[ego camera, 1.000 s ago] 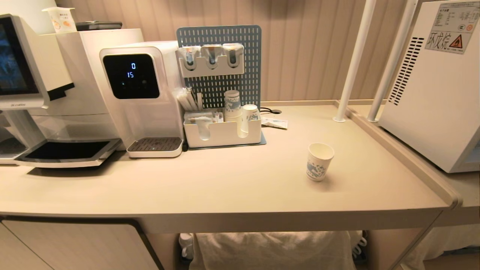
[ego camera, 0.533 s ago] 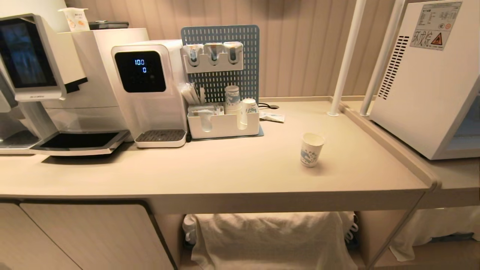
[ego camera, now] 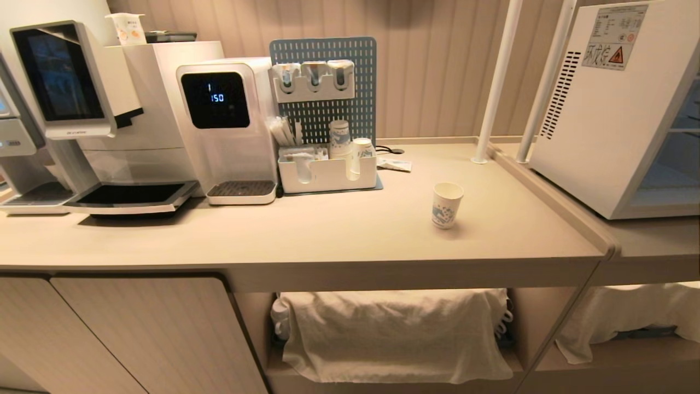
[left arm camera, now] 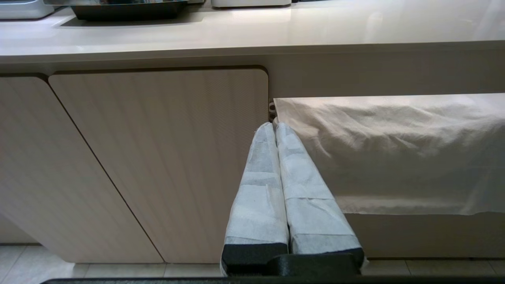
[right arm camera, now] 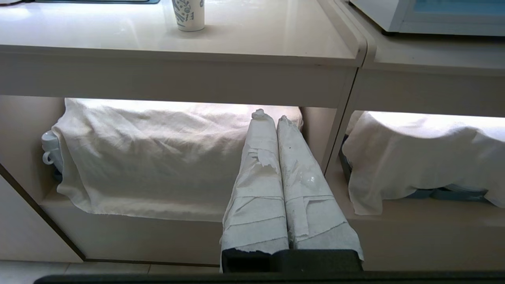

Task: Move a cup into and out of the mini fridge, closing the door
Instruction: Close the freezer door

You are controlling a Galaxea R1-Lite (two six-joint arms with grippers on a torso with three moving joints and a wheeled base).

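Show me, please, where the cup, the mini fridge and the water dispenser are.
cup [ego camera: 446, 205], head view, on its side wall.
mini fridge [ego camera: 596, 120], head view, on its white side panel.
water dispenser [ego camera: 219, 100], head view, on its black display.

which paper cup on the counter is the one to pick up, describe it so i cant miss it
On the beige counter, look between the white organiser by the pegboard and the mini fridge at right. The cup stands alone, upright, in the open; the other cups sit stacked in the organiser.

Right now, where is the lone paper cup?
In the head view the cup stands upright on the counter, right of centre, between the white organiser tray and the mini fridge.
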